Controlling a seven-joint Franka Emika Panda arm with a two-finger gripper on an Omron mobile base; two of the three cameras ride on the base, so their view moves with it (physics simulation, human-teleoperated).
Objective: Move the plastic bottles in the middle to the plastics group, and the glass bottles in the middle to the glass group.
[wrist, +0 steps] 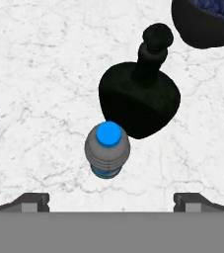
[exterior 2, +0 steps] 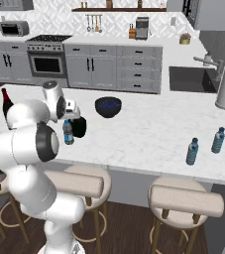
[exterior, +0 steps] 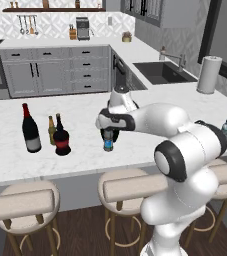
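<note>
Above water bottle (wrist: 107, 150) | gripper (wrist: 111, 200) spread, apparently empty | black bottle (wrist: 140, 96) just beside

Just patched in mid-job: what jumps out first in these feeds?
The white arm's open gripper hangs above a small clear water bottle with a blue cap near the white marble counter's front edge. A squat all-black round-bellied bottle stands close behind it. At the counter's left, a tall dark wine bottle heads a group.
</note>
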